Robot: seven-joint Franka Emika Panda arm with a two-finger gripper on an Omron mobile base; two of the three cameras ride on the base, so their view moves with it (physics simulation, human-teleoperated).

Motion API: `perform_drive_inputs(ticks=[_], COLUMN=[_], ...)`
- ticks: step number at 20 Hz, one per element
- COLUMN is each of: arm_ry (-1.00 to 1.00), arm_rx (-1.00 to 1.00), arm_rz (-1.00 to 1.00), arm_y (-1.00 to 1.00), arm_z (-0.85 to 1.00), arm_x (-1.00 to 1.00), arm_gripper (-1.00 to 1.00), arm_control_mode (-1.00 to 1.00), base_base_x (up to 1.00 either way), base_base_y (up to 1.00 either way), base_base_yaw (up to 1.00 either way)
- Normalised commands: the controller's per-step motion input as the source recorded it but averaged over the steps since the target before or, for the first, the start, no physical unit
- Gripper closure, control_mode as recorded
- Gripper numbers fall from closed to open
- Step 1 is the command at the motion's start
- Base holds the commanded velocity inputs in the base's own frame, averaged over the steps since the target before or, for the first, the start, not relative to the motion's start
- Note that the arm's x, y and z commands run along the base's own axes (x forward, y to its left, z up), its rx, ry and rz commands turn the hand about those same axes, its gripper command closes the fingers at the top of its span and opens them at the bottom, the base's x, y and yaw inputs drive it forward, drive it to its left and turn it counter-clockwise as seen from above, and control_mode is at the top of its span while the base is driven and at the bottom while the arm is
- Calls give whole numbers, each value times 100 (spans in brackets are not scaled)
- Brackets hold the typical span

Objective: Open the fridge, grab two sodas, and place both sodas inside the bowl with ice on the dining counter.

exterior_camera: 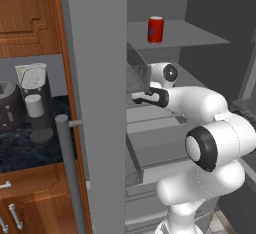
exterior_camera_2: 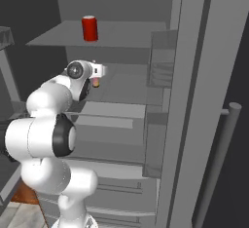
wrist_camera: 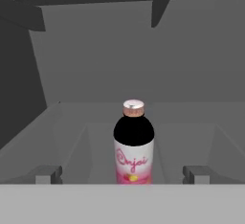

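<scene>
Fridge open; you're reaching for the pink bottle. Pincer fully open, empty; push fwd, then close.

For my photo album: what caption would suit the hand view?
The open hand faces an upright pink soda bottle on a grey fridge shelf.

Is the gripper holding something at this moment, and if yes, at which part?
Nothing is held. The gripper is open, its fingertips apart on either side of the pink bottle, not touching it.
</scene>
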Motion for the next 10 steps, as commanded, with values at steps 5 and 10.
perform_drive_inputs(ticks=[5, 10], arm_ry=[0, 0], arm_rx=[-1, -2], arm_rz=[0, 0], arm_y=[-2, -4], arm_z=[-8, -13], arm_x=[21, 19], arm_gripper=[-100, -100], arm_control_mode=[-100, -100], base_base_x=[0, 0], base_base_y=[0, 0], base_base_yaw=[0, 0])
